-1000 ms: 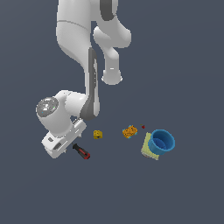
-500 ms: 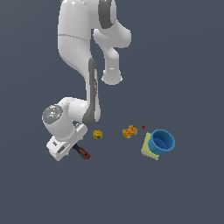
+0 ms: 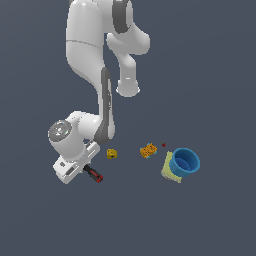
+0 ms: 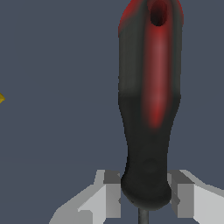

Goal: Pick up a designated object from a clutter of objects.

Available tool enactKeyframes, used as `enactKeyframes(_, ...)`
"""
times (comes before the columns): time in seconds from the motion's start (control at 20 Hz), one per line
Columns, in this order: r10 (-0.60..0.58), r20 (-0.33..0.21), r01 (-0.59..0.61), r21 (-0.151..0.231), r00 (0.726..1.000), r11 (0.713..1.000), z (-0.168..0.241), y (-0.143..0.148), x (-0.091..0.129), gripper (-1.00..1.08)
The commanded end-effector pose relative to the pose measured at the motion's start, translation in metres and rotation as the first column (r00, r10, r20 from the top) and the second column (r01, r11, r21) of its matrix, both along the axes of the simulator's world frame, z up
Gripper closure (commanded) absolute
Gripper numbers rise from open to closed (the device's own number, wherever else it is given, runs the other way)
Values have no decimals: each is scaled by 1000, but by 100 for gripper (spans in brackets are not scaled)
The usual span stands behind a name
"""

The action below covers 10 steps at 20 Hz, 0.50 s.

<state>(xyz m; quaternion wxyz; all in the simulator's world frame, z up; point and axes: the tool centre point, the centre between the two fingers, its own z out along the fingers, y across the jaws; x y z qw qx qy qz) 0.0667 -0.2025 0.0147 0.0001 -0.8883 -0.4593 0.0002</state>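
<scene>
The gripper (image 4: 144,199) sat low over the screwdriver (image 4: 148,105), jaws closed on its handle; lifting looked next

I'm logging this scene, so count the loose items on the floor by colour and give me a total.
Black-and-red: 1, the screwdriver
Yellow: 1, the small block
Orange: 1, the lumpy piece
Red: 1, the tiny bit
Blue: 1, the cup
Pale yellow-green: 1, the pad
Total: 6

Black-and-red screwdriver (image 4: 148,109), blue cup (image 3: 185,161)
</scene>
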Motion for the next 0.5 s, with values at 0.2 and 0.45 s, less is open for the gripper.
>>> enactKeyframes(0.2,0,0,0,0,1000,1000,2,0,-1,108)
enactKeyframes(0.45,0,0,0,0,1000,1000,13,2,-6,108)
